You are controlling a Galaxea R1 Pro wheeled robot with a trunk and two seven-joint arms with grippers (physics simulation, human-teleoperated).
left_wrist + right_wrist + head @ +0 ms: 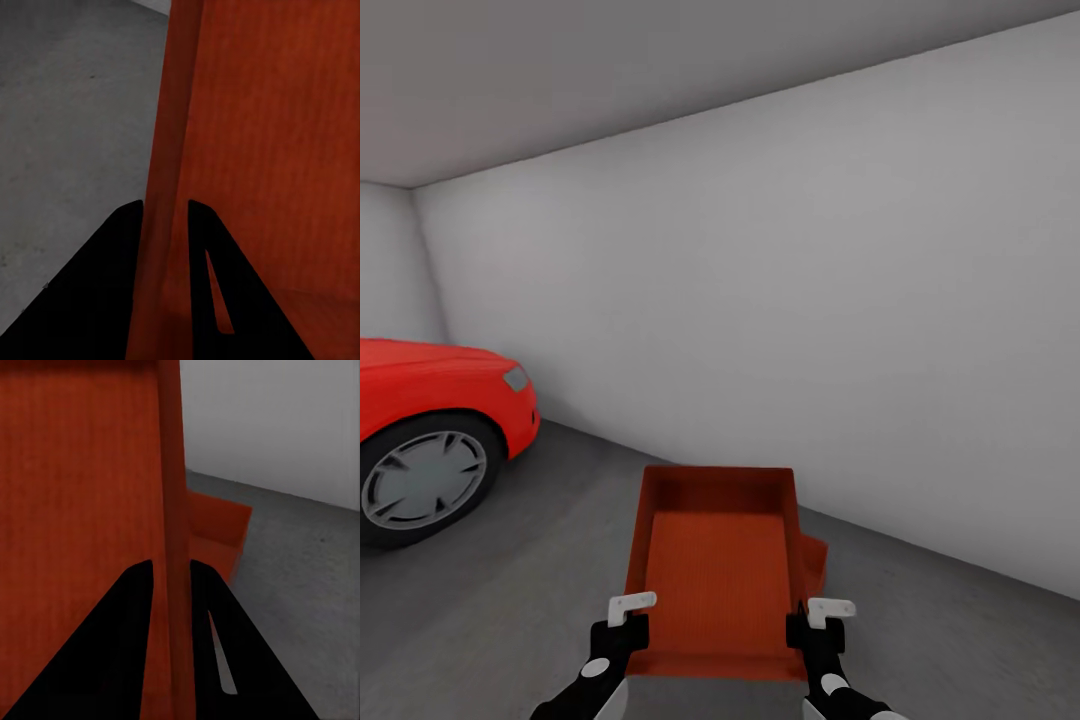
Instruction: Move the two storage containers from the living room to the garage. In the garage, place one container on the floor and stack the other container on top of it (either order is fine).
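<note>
Both claws on container (718,570), car (430,425) left.

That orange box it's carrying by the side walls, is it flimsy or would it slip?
The box probably stays stiff: its thin walls look straight though each gripper, left and right, pinches one. It seems light, being open and empty. The smooth walls might slide if the grip eased.

No text, label, brand, number or sign can be read anywhere in these pictures: the orange-red box (720,570), the red car (435,400), the pale wall (810,300) and the grey floor (510,580) all carry plain, unmarked surfaces
</note>
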